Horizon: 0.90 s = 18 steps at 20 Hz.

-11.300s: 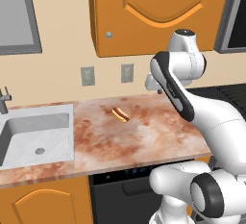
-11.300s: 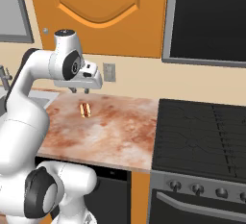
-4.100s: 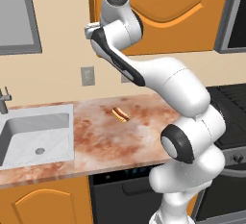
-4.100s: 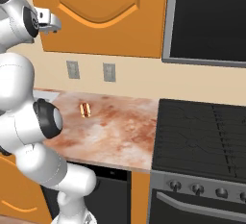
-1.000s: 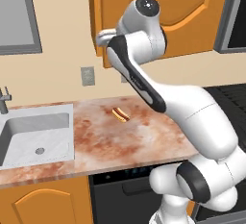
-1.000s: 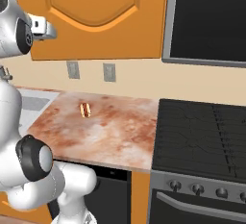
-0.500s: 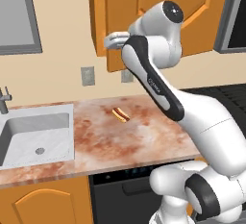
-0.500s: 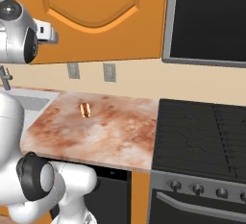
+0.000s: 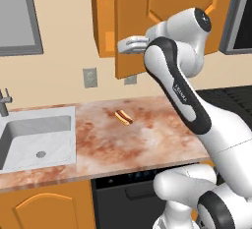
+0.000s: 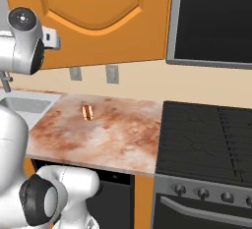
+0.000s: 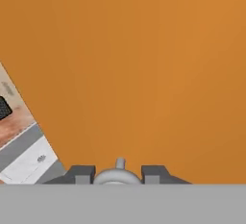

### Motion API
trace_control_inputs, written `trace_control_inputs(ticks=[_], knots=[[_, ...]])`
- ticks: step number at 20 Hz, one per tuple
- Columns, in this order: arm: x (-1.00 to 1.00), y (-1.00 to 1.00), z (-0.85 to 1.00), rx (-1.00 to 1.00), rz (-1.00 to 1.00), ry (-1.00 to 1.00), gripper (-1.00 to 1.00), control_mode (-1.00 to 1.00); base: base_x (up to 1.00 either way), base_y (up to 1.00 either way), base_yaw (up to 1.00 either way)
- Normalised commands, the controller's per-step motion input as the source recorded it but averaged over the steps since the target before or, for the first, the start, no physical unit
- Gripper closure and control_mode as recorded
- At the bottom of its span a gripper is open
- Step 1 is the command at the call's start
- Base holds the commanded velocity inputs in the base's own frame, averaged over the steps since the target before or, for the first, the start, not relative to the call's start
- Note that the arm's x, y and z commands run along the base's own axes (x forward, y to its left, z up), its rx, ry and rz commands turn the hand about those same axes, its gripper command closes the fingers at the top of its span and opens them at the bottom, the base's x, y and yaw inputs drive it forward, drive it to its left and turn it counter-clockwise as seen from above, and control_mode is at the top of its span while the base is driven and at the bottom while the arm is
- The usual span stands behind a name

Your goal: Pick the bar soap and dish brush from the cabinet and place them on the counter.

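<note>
My gripper (image 9: 122,44) is up at the orange-brown cabinet (image 9: 102,16), shut on the small silver knob (image 11: 117,172) of its arched door (image 9: 167,7). In the hand view the knob sits between my two dark fingertips (image 11: 80,174), with the door panel (image 11: 144,50) close in front. The door stands swung partly out from the cabinet front. The bar soap and the dish brush are hidden. Below lies the mottled reddish counter (image 9: 147,144), also seen in the right base view (image 10: 108,134).
A hot dog in a bun (image 9: 124,118) lies mid-counter. The white sink (image 9: 34,139) is inset at the left, with a faucet at its edge. The black stovetop (image 10: 206,134) sits to the right under a dark microwave (image 10: 211,21). Wall outlets (image 10: 112,73) sit under the cabinet.
My gripper has moved right and outward with the knob in it, and the cabinet door has swung further open. The arm's elbow has swept right.
</note>
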Motion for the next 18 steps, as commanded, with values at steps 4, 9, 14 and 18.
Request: trace_control_inputs(ticks=[4,9,14,18], knots=[[-0.42,-0.24,0.11,0.09,0.1,0.0,1.0,-1.0,0.0,0.0,0.0],[-0.45,-0.31,0.12,0.07,0.09,0.0,1.0,-1.0,0.0,0.0,0.0],[-0.45,-0.37,0.01,0.01,0.07,-0.01,1.0,-1.0,0.0,0.0,0.0],[-0.41,-0.41,0.0,0.0,0.06,0.0,1.0,-1.0,0.0,0.0,0.0]])
